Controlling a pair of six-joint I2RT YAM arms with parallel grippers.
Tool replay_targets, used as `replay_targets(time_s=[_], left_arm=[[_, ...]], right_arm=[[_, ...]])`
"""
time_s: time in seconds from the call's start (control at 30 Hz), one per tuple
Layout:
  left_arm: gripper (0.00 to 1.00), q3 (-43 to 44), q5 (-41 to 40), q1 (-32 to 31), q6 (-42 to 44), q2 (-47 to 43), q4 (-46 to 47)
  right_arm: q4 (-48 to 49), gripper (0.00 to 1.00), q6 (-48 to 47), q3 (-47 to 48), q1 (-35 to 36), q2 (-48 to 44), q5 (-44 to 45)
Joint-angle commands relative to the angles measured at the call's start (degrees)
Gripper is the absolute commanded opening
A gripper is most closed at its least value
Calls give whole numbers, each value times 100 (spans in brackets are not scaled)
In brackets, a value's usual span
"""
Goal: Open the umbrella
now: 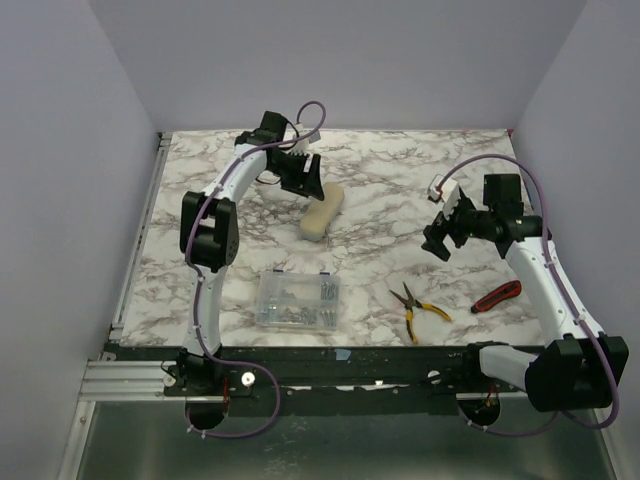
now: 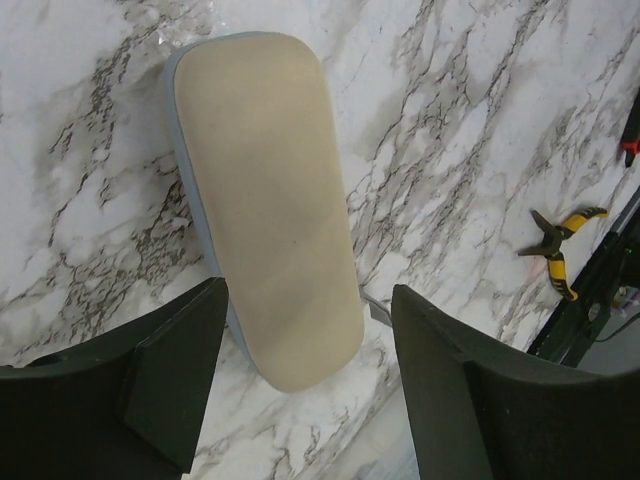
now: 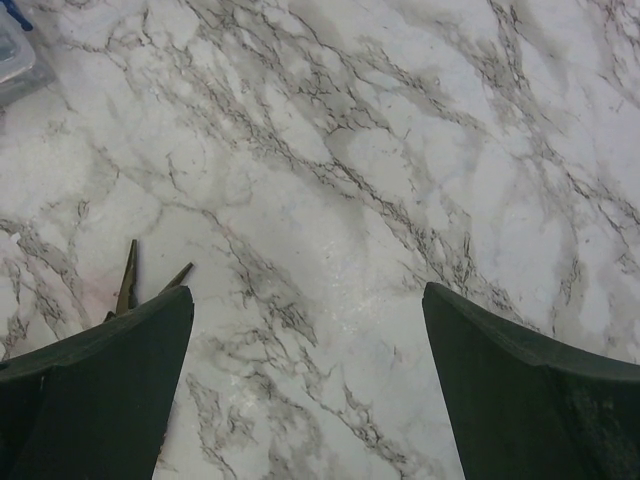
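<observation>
The umbrella (image 1: 322, 212) lies bundled in its cream sleeve on the marble table, a loaf-sized oblong behind the middle. In the left wrist view the umbrella (image 2: 268, 205) fills the centre, its near end between my fingers. My left gripper (image 1: 305, 180) hovers over its far end, open and empty (image 2: 308, 375). My right gripper (image 1: 443, 235) is open and empty above bare marble at the right (image 3: 305, 385), well apart from the umbrella.
A clear plastic box of screws (image 1: 297, 299) sits near the front centre. Yellow-handled pliers (image 1: 415, 308) lie to its right, also in the left wrist view (image 2: 555, 243). A red-and-black tool (image 1: 496, 295) lies near the right arm. Walls enclose the table.
</observation>
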Motion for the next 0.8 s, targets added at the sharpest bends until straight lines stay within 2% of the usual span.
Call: replay_targets(time_s=[0.0, 0.23, 0.4, 0.5, 0.57, 0.63, 0.77], left_arm=[[67, 514, 243, -220, -198, 348, -149], [67, 674, 261, -704, 29, 640, -187], [68, 498, 394, -1053, 815, 470, -415], [72, -202, 649, -978, 636, -242, 355], [77, -571, 466, -909, 531, -650, 847], [80, -619, 46, -794, 319, -791, 1105], [79, -319, -322, -476, -248, -521, 1158]], right_arm=[[-349, 100, -183, 153, 0, -46, -198], [-474, 100, -302, 274, 0, 59, -296], [-446, 100, -399, 380, 8, 231, -419], [-443, 100, -390, 451, 4, 352, -437], [-420, 100, -376, 428, 4, 386, -475], [-371, 100, -368, 396, 31, 388, -511], [-268, 100, -329, 389, 100, 437, -503]])
